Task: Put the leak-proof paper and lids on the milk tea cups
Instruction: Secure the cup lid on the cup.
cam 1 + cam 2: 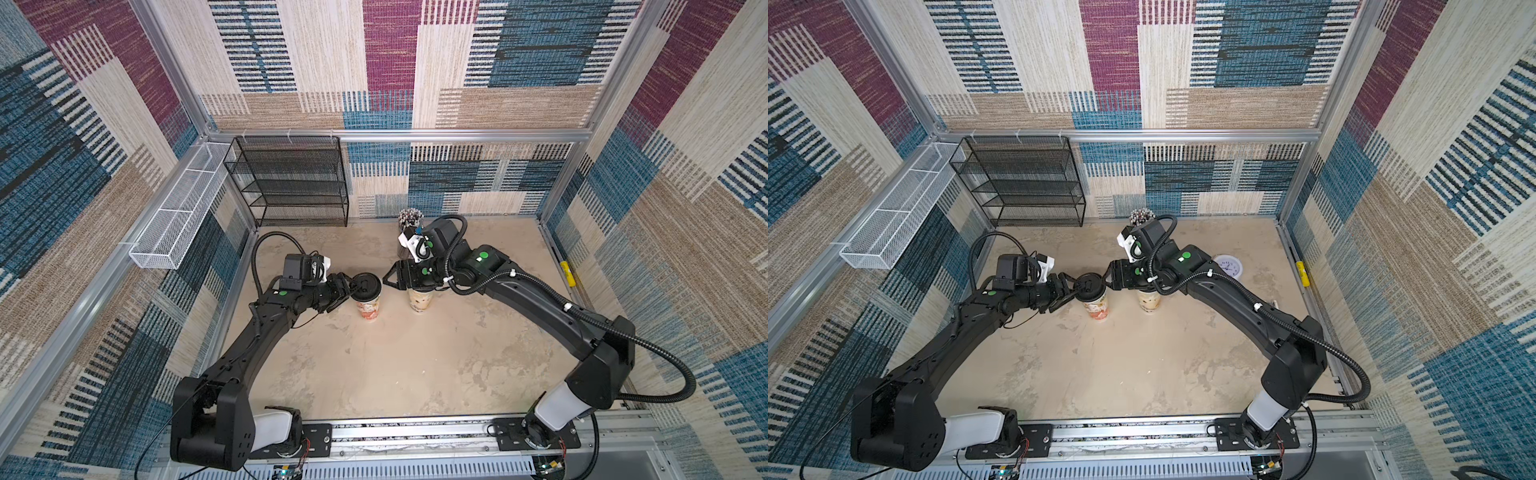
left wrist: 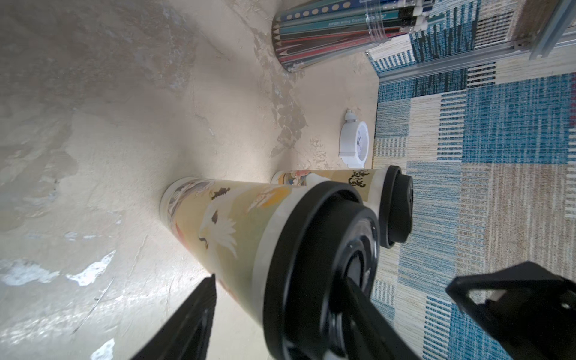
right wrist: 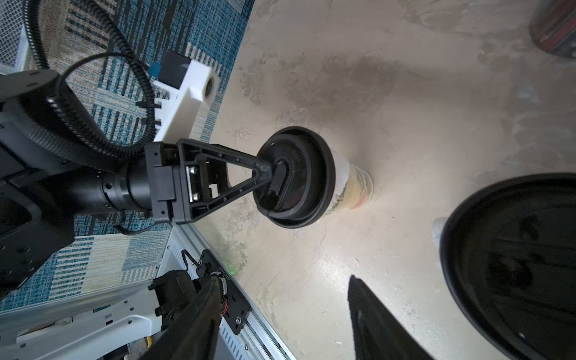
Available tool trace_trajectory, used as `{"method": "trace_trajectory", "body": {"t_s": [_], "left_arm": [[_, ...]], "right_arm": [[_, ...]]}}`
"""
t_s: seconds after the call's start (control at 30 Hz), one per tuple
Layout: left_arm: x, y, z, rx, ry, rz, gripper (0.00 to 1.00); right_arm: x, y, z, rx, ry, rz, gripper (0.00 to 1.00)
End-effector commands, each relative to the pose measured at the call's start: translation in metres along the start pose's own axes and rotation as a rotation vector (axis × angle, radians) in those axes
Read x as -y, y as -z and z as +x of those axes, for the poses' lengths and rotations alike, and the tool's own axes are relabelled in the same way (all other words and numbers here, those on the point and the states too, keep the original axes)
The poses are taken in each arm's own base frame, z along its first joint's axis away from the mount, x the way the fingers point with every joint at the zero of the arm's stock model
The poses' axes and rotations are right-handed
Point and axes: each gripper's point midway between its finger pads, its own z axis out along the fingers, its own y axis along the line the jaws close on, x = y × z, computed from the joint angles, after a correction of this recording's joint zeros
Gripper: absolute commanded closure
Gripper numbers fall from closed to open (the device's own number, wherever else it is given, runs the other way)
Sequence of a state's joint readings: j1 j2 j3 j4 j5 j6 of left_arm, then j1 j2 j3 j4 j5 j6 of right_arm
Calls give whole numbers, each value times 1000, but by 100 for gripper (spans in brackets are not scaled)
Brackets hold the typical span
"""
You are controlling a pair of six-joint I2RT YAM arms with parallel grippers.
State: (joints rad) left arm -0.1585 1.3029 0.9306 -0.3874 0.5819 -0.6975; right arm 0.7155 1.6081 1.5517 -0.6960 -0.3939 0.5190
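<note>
We see no loose paper anywhere. Both cups wear black lids (image 1: 365, 284), and a pale band (image 2: 266, 249) under the red cup's lid may be a sheet's edge tucked down; we cannot tell. If so, the paper lies flat across each mouth, facing up, with no long axis of its own.

The red cup (image 1: 368, 309) and the beige cup (image 1: 417, 302) stand upright on the table (image 1: 395, 365), long axes vertical, mouths up. The beige cup is just in front of the holder (image 2: 327, 34), toward the robot. The red cup is also in front of the holder, further to the robot's left.

The left claw (image 1: 347, 295) reaches the red cup from the holder's far left. It is spread and pinches nothing. One fingertip (image 3: 263, 170) lies over the lid's middle, and the other finger sits lower, beside the cup wall.

The right claw (image 3: 283, 277) hovers at the beige cup, spread and empty, with that lid (image 3: 514, 265) outside its fingers.

Each arm is nearest its own cup. We judge the papering done or hidden, and the coming move is to close the right claw briefly.
</note>
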Motion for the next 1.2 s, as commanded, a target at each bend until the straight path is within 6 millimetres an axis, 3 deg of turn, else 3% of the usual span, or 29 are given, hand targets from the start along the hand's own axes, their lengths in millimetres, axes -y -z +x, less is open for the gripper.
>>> {"method": "trace_trajectory", "body": {"t_s": [0.0, 0.2, 0.47, 0.8, 1.03, 1.17], "left_arm": [[-27, 6, 18, -61, 82, -146, 28], [4, 15, 3, -30, 36, -64, 15], [17, 22, -7, -1, 7, -45, 9], [-29, 4, 23, -67, 70, -132, 37], [-29, 10, 22, -36, 62, -139, 41], [-27, 11, 19, -38, 56, -145, 40]], "right_arm": [[-11, 5, -5, 24, 26, -62, 32], [-10, 17, -4, 42, 25, -70, 32], [-4, 32, -3, 67, 15, -63, 31], [4, 29, -2, 66, -4, -54, 31], [5, 11, -7, 40, -12, -71, 31], [7, -23, -9, -4, -12, -56, 31]]}}
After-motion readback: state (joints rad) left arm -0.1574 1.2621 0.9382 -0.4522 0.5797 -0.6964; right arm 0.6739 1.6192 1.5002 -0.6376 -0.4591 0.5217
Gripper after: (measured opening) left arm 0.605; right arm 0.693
